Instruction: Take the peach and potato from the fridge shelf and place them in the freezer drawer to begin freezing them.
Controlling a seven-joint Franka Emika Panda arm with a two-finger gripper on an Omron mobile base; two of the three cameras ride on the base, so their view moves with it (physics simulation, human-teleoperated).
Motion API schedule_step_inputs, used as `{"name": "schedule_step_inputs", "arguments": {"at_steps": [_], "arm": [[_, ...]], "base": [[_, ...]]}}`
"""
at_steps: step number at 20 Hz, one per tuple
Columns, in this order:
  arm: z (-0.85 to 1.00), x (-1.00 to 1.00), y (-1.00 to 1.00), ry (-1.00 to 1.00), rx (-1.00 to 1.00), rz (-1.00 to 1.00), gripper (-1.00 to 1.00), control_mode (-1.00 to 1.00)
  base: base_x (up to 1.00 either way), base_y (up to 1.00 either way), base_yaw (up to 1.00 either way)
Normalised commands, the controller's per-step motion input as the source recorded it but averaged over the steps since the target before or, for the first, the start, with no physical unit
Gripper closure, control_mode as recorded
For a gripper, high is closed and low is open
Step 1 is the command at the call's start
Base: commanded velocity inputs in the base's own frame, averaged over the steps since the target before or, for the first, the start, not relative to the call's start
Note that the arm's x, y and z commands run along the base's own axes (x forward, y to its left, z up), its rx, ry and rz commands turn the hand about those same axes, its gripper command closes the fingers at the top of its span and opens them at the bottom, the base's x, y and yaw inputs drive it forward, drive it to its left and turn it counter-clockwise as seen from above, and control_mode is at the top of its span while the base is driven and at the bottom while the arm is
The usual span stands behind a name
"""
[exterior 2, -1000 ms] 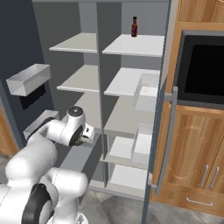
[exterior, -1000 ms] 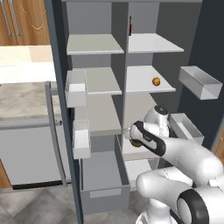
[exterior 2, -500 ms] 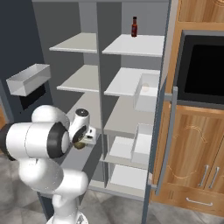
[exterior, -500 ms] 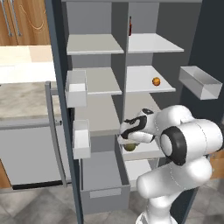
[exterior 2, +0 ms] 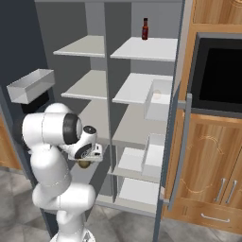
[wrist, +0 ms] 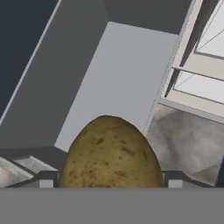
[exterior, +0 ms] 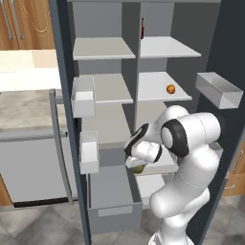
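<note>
Hand: the hand [wrist: 107, 186] is pinching the potato [wrist: 110, 153], one fingertip [wrist: 46, 181] at each side of it; in the left base view the hand [exterior: 136, 165] hangs at the right rim of the open drawer.
Potato: held, tan-brown and speckled, with its long end pointing down toward the drawer; in the right base view it peeks out under the hand [exterior 2: 85, 164].
Freezer drawer: the freezer drawer [exterior: 112, 210] is pulled out at the bottom of the left column; in the hand view its grey floor [wrist: 113, 78] lies straight ahead of the potato, with a bare floor tile showing just past its right wall.
Step in hand: judged to be carrying the potato over the drawer for release.
How to do it well: the hand seems to sit close to the drawer's right wall, so it should shift toward the drawer's middle, lower until the potato is near the floor, and only then spread its fingers, since an oval potato may roll.
Risk: letting go too near the right wall could tip the potato over the rim onto the kitchen floor.
Peach: the peach [exterior: 171, 89] rests on the fridge shelf [exterior: 158, 93] in the right column, well apart from the hand; it is yet to be fetched.
Farthest: a dark bottle [exterior 2: 145, 29] stands on the top right shelf and needs no handling.
</note>
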Motion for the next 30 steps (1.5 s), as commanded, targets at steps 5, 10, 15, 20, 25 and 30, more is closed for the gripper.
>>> {"name": "schedule_step_inputs", "arguments": {"at_steps": [5, 10, 15, 20, 25, 30], "arm": [[-0.38, 0.11, 0.37, 0.02, -0.04, 0.08, 1.0, -1.0], [-0.36, 0.19, 0.32, 0.02, -0.01, 0.04, 1.0, -1.0], [-0.46, 0.09, 0.06, 0.0, 0.0, 0.05, 1.0, -1.0], [-0.56, 0.0, 0.0, 0.0, 0.0, 0.04, 1.0, -1.0], [-0.45, 0.0, 0.01, 0.0, 0.0, 0.0, 1.0, -1.0], [-0.34, 0.0, 0.18, 0.0, 0.0, 0.0, 1.0, -1.0]], "base": [[0.0, 0.0, 0.0], [0.0, 0.0, 0.0], [0.0, 0.0, 0.0], [0.0, 0.0, 0.0], [0.0, 0.0, 0.0], [0.0, 0.0, 0.0]]}}
